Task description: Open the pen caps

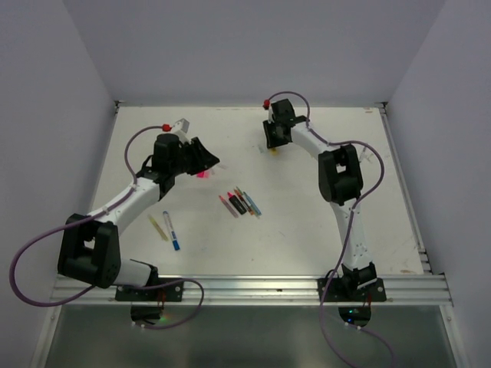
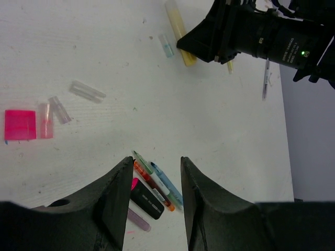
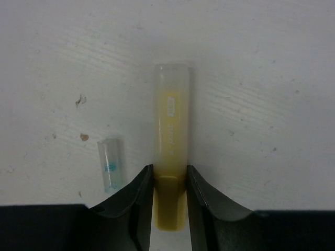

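Note:
A yellow highlighter (image 3: 171, 130) lies on the white table at the far middle, its cap end between the fingers of my right gripper (image 3: 170, 170), which is shut on it and presses both sides. A small clear pen cap (image 3: 110, 164) with a blue mark lies just left of it. My left gripper (image 2: 156, 161) hangs open over the table's middle left, nothing between its fingers. Loose pen caps lie near it: a pink one (image 2: 20, 124), a pale pink one (image 2: 46, 121) and two clear ones (image 2: 60, 110). Several pens (image 1: 240, 203) lie bunched at the centre.
A yellow pen (image 1: 159, 227) and a blue-tipped pen (image 1: 172, 230) lie near the left arm's base. A thin grey pen (image 2: 266, 78) lies beyond the right gripper (image 1: 274, 142). Walls close in the table on three sides.

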Controlling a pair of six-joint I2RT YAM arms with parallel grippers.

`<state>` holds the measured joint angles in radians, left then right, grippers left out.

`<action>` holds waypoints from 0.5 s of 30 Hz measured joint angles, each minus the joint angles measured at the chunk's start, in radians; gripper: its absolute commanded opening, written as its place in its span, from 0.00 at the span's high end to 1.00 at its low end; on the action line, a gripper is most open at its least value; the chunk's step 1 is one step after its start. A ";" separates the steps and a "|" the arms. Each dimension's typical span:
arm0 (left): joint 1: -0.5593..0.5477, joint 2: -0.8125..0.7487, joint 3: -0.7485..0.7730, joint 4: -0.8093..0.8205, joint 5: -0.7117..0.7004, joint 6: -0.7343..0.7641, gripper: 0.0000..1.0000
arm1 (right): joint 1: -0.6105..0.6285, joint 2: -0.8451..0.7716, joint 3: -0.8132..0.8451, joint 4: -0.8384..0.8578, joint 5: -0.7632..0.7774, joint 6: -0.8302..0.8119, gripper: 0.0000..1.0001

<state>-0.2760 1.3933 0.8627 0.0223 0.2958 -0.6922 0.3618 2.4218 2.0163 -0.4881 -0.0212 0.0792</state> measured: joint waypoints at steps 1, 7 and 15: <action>0.000 0.000 -0.001 0.008 0.000 -0.004 0.55 | 0.007 -0.003 -0.004 0.000 -0.003 -0.004 0.80; 0.001 0.010 -0.005 0.039 0.003 -0.031 0.55 | 0.056 -0.015 -0.026 0.006 -0.026 -0.022 0.81; 0.021 0.020 -0.029 0.069 0.013 -0.075 0.55 | 0.120 -0.035 -0.063 0.025 -0.071 -0.014 0.82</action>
<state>-0.2550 1.4136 0.8337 0.0917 0.3084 -0.7673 0.4816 2.3863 1.9533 -0.4629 -0.0921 0.0650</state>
